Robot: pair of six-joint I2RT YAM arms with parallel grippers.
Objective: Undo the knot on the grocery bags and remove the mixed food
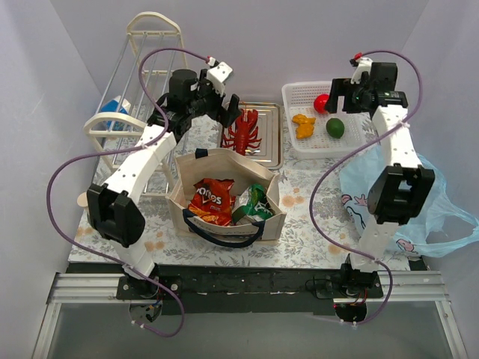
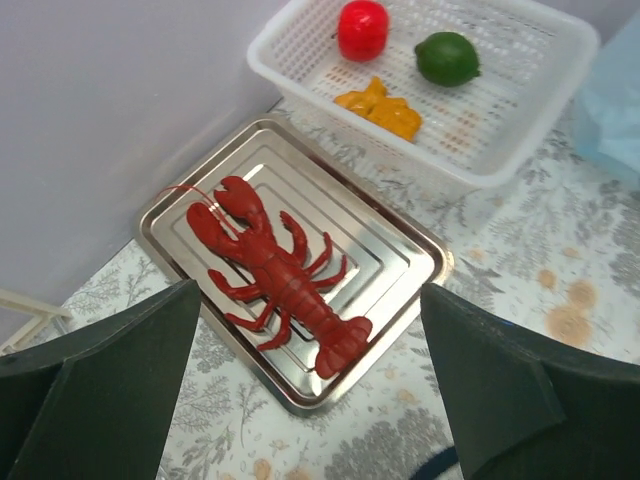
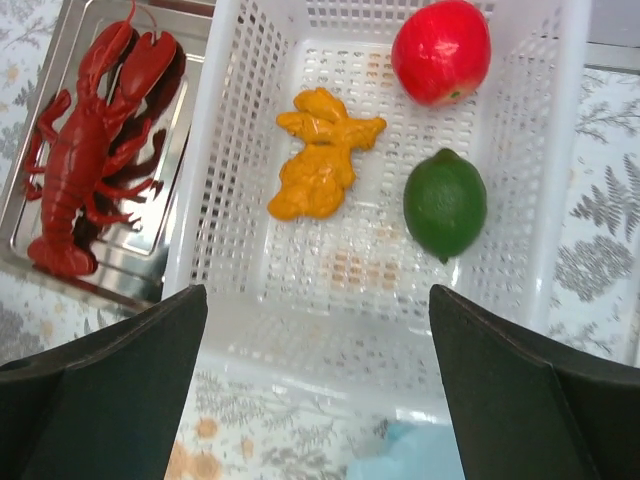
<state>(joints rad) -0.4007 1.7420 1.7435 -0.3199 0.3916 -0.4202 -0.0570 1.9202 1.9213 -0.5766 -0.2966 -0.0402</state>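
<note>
The beige tote (image 1: 224, 155) stands open mid-table, holding a Doritos bag (image 1: 212, 200) and a green snack bag (image 1: 257, 200). The light-blue plastic bag (image 1: 441, 217) lies crumpled at the right, behind the right arm. A red toy lobster (image 2: 275, 270) lies on the metal tray (image 2: 390, 260). My left gripper (image 2: 307, 300) hovers open above it, holding nothing. The red apple (image 3: 440, 50) and the green fruit (image 3: 445, 203) sit in the white basket (image 3: 230, 150). Over the basket's near edge my right gripper (image 3: 317, 300) hangs open and empty.
An orange toy piece (image 3: 315, 160) also lies in the basket. A white wire rack (image 1: 142, 75) at the back left holds a blue-and-white carton (image 1: 114, 112). Walls close in the left, back and right of the table.
</note>
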